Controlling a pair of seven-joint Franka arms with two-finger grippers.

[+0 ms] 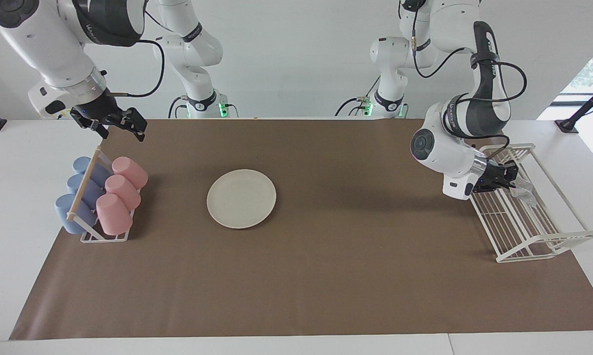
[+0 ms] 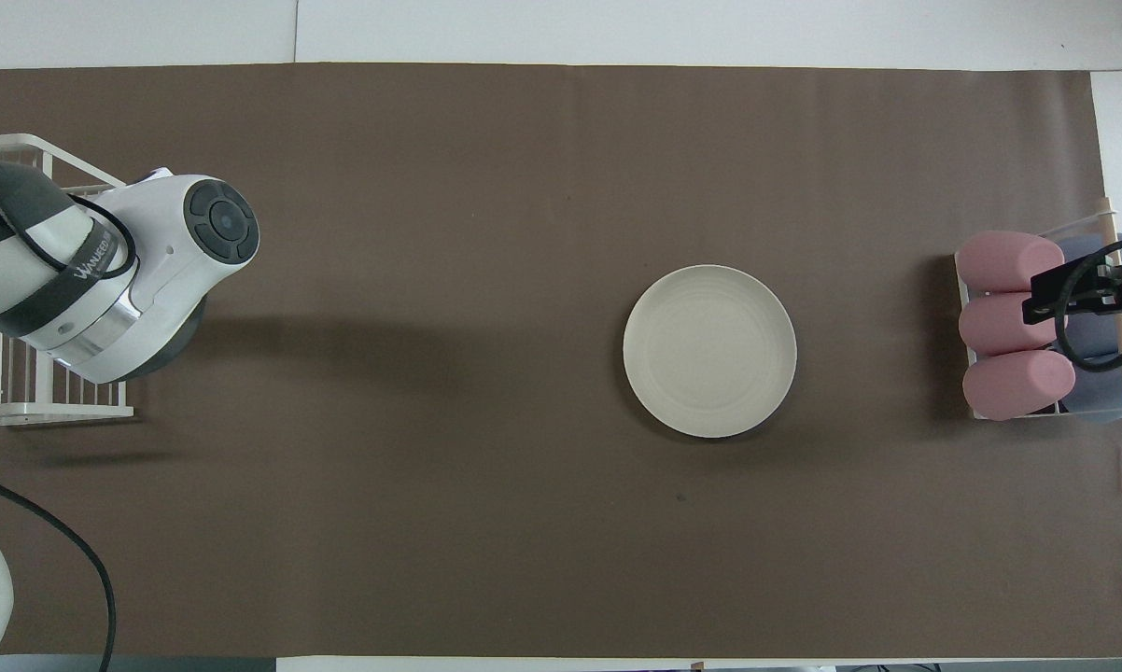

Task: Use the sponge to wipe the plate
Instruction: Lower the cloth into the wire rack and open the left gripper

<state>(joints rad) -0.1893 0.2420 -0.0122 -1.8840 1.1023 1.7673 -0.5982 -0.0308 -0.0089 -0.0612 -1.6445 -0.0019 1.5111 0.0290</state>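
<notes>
The cream-white plate (image 1: 241, 198) lies flat on the brown mat near the table's middle, somewhat toward the right arm's end; it also shows in the overhead view (image 2: 709, 350). The silvery-grey sponge (image 1: 525, 190) lies in the white wire rack (image 1: 538, 246) at the left arm's end. My left gripper (image 1: 512, 181) is down in that rack, right at the sponge. In the overhead view the left arm's wrist hides both. My right gripper (image 1: 123, 134) is open and empty, up in the air over the cup rack, also seen from overhead (image 2: 1084, 299).
A cup rack (image 1: 104, 239) at the right arm's end holds three pink cups (image 1: 123, 192) and three blue cups (image 1: 79, 185), lying on their sides. The pink cups (image 2: 1009, 322) and the wire rack (image 2: 20, 411) also show from overhead. The mat covers most of the table.
</notes>
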